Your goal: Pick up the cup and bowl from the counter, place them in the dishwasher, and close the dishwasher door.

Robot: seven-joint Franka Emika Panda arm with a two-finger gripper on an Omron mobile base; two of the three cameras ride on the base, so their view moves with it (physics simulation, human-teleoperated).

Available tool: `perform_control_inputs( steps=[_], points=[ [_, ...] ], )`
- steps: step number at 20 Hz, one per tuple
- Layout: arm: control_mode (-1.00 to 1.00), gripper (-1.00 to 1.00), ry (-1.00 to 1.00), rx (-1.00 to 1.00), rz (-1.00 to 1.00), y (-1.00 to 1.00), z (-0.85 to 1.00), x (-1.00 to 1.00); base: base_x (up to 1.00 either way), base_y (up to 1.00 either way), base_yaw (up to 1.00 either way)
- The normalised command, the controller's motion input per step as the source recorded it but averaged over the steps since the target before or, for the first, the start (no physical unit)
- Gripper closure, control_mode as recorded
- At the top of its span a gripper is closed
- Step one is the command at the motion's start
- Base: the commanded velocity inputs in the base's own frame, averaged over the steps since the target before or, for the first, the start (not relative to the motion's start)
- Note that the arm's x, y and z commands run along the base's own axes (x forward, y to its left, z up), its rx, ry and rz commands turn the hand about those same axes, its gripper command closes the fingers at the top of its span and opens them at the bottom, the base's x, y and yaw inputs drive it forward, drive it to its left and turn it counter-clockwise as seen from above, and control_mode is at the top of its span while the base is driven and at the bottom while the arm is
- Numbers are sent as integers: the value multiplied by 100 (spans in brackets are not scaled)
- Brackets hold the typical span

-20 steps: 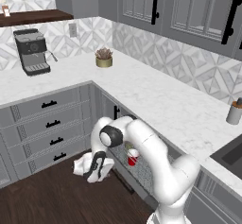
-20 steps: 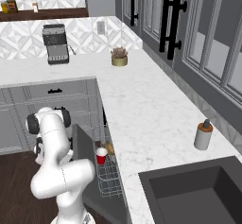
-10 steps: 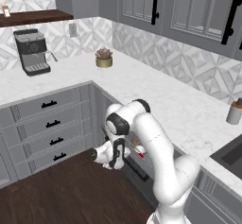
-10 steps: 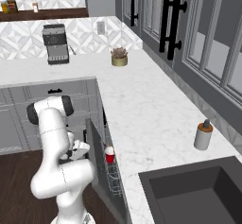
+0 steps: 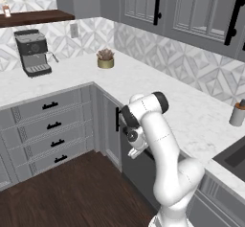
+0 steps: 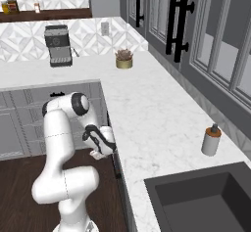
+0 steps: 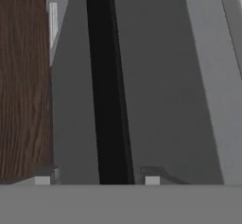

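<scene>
Pressing near dishwasher door (image 5: 139, 166), hand (image 5: 135, 149) beneath worktop (image 5: 191, 111) edge; black bar handle (image 7: 106, 86) runs lengthwise up hand view; grip state unclear.

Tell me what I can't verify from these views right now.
- Cup and bowl: presumably behind the dishwasher door, which looks shut in the left base view.
- Gripper: its grey band crops the tips in the hand view; open or shut unclear.
- Contact with the black bar handle: not discernible.

coffee machine (image 5: 32, 51) by wall | potted plant (image 5: 105, 58) in corner | soap dispenser (image 6: 212, 140) near sink (image 6: 206, 201)
</scene>
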Motion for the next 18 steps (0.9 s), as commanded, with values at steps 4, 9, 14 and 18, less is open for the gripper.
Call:
perform_control_inputs(
  steps=[4,9,14,18],
  points=[
    [-100,-100,-51,-100,-12,0,-17,-1,0,0,0],
    [-100,-100,-61,-100,-12,0,-24,-5,0,0,0],
    [-100,-100,-61,-100,-16,0,-19,-13,0,0,0],
    [-100,-100,-13,-67,-9,-3,99,-94,0,0,0]
  ],
)
